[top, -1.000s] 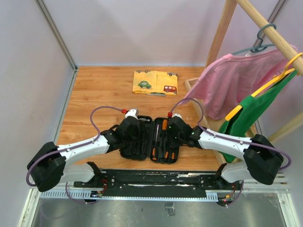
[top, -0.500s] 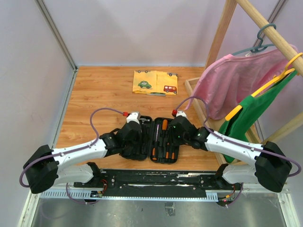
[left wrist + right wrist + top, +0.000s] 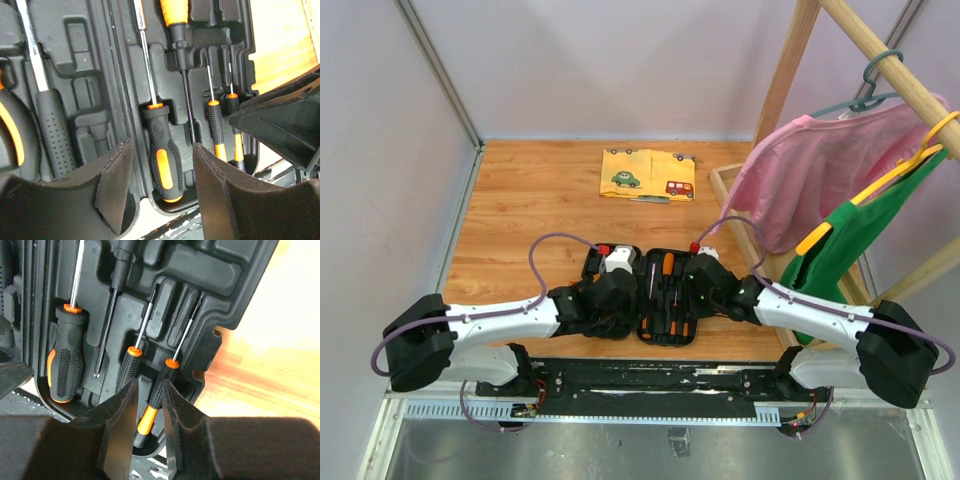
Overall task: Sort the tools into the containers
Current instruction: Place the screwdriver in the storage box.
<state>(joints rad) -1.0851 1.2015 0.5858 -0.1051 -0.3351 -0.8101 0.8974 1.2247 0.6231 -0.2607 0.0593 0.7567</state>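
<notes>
1. Since a second ago the left arm has slid rightward along the open tool case. Its wrist still sits over the left half, nearer the hinge. The right arm has drawn slightly toward the case's right edge.
2. The tool case lies open and flat on the wooden table, near its front edge, between the two wrists.
3. The left gripper stands half open above the right half of the case. The black-and-orange handle of the large screwdriver shows in the gap, and neither finger touches it.
4. That screwdriver lies in its moulded slot. The long thin screwdriver lies just right of it, orange handle at the far end.
5. Left of the hinge, a black dotted handle on a steel shaft lies in its slot. A curved black-and-orange handle lies at the view's edge.
6. The right gripper is narrowed to a slim gap.
7. The orange butt of one small screwdriver shows in that gap. I cannot tell whether the fingers pinch it.
8. A second small screwdriver lies in the next slot to the left.
9. A yellow cloth printed with cars lies farther back on the table, well apart from the case.
</notes>
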